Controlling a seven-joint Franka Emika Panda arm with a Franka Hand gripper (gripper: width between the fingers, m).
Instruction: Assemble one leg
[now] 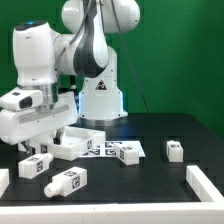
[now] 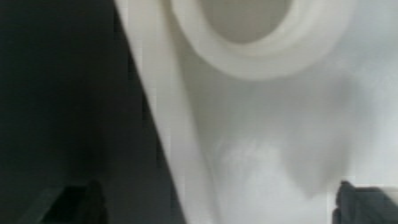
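Observation:
Several white legs with black-and-white tags lie on the black table: one [image 1: 36, 166] and another [image 1: 66, 181] at the front left, one [image 1: 128, 152] in the middle, one [image 1: 175, 150] toward the exterior view's right. My gripper [image 1: 38, 140] hangs low over the left edge of the large flat white square part [image 1: 80, 140]. In the wrist view that white part [image 2: 267, 120], with a round ring-shaped socket [image 2: 249, 45], fills the space between the spread fingertips [image 2: 365, 202]. The gripper [image 2: 217, 205] is open and holds nothing. No leg shows in the wrist view.
The marker board [image 1: 100, 147] lies flat just behind the middle leg. White rail pieces stand at the table's front right [image 1: 205, 185] and front left [image 1: 3, 182]. The robot base [image 1: 98, 100] stands at the back against a green backdrop.

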